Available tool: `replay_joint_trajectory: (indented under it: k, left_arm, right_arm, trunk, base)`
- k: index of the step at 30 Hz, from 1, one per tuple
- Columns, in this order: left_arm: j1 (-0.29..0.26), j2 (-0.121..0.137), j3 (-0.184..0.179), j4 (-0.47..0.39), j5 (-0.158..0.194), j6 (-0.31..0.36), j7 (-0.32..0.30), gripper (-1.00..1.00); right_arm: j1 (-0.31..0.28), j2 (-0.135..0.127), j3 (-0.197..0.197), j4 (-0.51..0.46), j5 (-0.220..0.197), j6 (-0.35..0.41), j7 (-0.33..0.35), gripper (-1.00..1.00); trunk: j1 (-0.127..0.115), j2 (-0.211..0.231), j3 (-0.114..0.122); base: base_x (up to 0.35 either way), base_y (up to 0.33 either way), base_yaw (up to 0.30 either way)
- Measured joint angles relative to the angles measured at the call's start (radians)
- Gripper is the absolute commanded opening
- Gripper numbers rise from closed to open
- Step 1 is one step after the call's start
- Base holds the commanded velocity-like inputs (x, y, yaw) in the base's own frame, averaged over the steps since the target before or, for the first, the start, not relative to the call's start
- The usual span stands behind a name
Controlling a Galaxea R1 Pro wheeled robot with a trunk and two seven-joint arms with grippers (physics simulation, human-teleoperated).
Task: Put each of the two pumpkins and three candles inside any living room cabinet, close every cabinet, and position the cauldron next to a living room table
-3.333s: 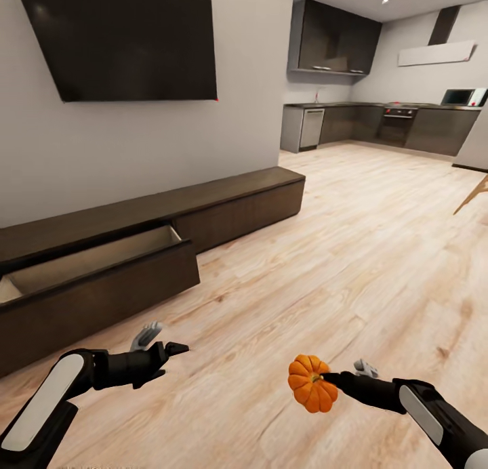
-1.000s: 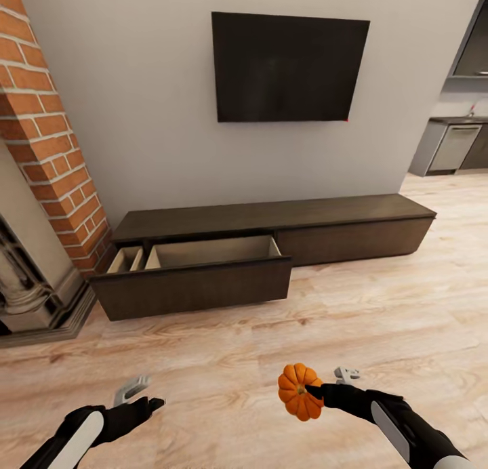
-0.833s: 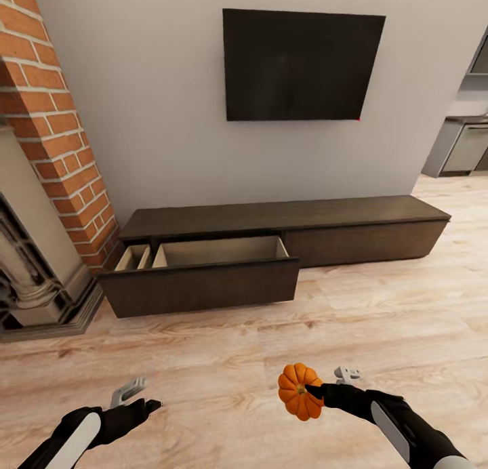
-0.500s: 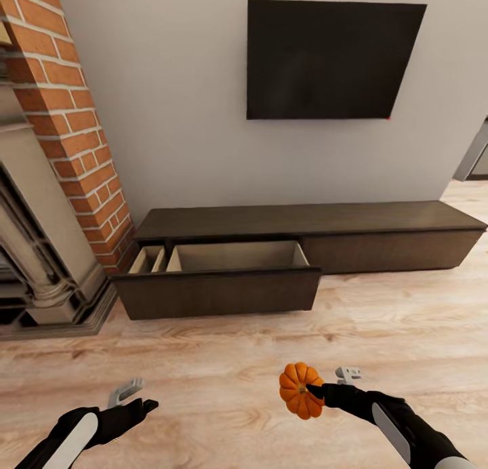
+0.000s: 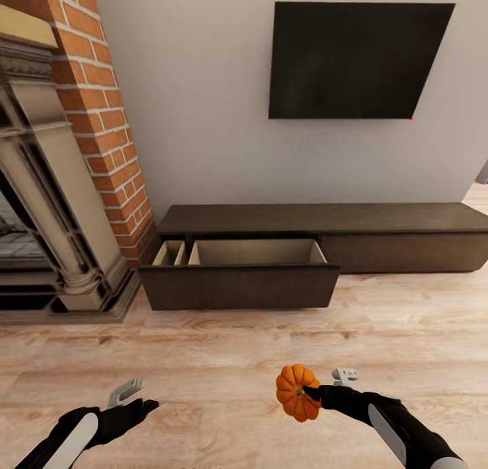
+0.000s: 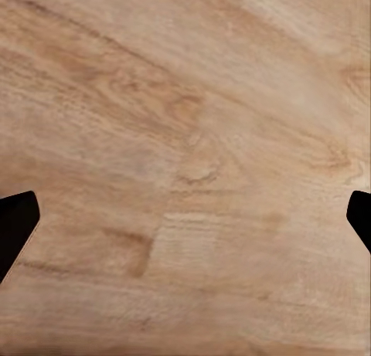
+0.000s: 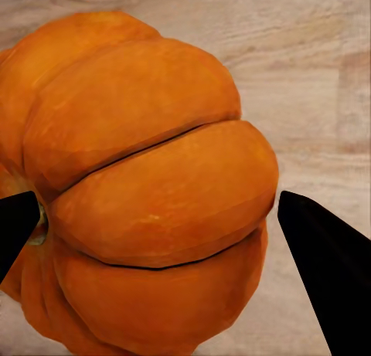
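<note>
Presently, the right gripper (image 5: pixel 306 392) grips a pumpkin (image 5: pixel 295 392) above the wood floor (image 5: pixel 224 360), facing the cabinet (image 5: pixel 325 218) and its pulled-out drawer (image 5: pixel 240 286); the left gripper (image 5: pixel 139 400) hangs spread and empty.

Floor (image 5: pixel 224 347): pale wood planks, visible grain, satin. Cabinet (image 5: pixel 379 235): dark-brown matt wood; open drawer (image 5: pixel 254 253) lined in pale wood. Beside the cabinet, rough red brick column (image 5: pixel 108 123). Pumpkin (image 5: pixel 296 392): smooth, ribbed, faintly glossy orange skin.
</note>
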Motion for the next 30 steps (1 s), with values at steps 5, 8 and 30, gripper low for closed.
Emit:
replay_joint_trajectory:
  k: [5,8,30]
  left_arm:
    - [0.0,-0.001,-0.001,0.0,0.0,0.0,0.0,1.0]
    - [0.0,-0.001,-0.001,0.0,0.0,0.0,0.0,1.0]
    - [0.0,-0.002,0.0,0.035,-0.002,-0.013,-0.001,1.0]
  right_arm:
    - [0.0,0.0,0.0,0.0,0.0,0.0,0.0,-1.0]
    - [0.0,0.0,0.0,0.0,0.0,0.0,0.0,-1.0]
    - [0.001,0.0,0.001,0.0,0.001,-0.002,0.0,-1.0]
  trunk:
    - [0.0,0.0,0.0]
    - [0.0,0.0,0.0]
    - [0.0,0.0,0.0]
  base:
    - [-0.003,0.003,0.272]
    - [0.0,0.0,0.274]
    - [0.073,0.059,0.274]
